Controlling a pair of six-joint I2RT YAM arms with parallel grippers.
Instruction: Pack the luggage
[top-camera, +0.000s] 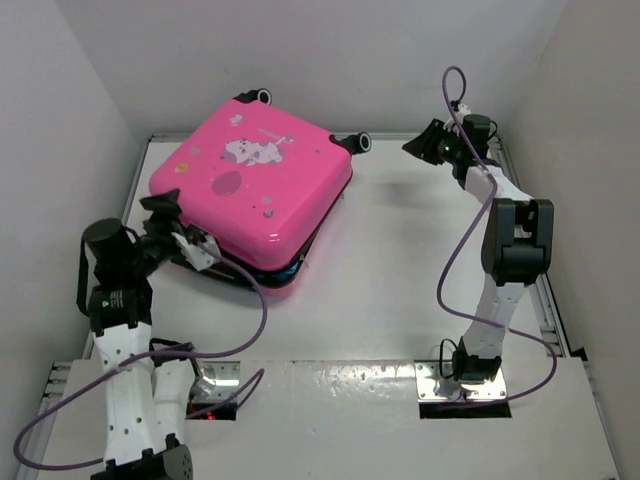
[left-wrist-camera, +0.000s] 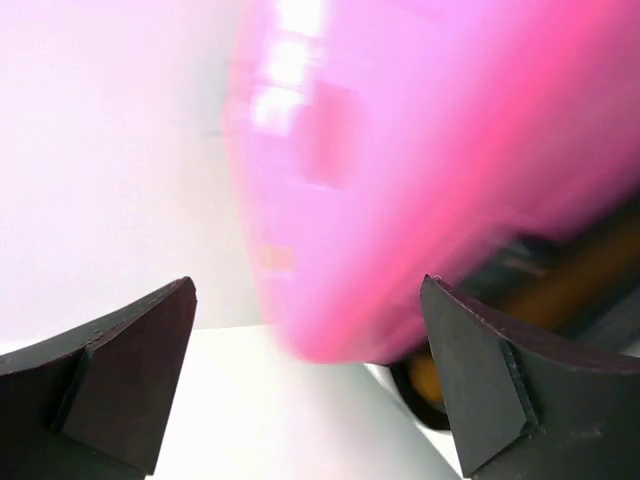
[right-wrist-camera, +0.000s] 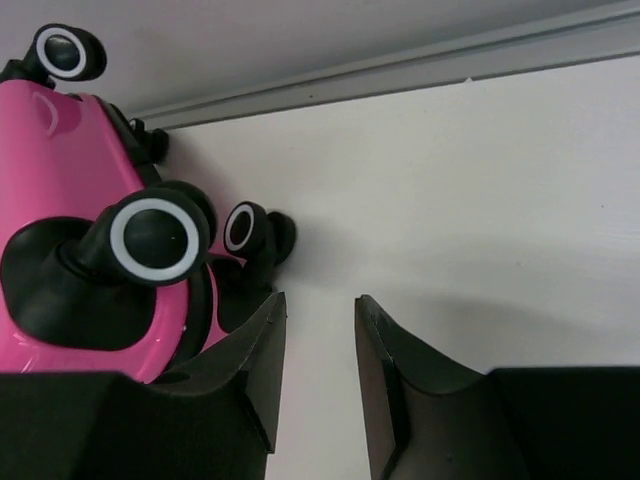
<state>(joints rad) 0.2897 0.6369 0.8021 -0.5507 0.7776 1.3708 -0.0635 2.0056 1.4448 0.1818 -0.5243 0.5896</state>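
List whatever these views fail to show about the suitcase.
- Contents: in the top view the lid of the luggage covers the inside; only a dark gap shows at its near edge.
- Left wrist view: shell and seam are blurred, too close to the left gripper.
- Right wrist view: the left edge cuts the case off; only its end with the wheels shows.

- The luggage (top-camera: 262, 190): smooth, glossy hard pink shell (light glints off it).
- Its wheels (right-wrist-camera: 154, 240): matt black plastic, with white rings.
- The table (top-camera: 400, 270): smooth, matt white.
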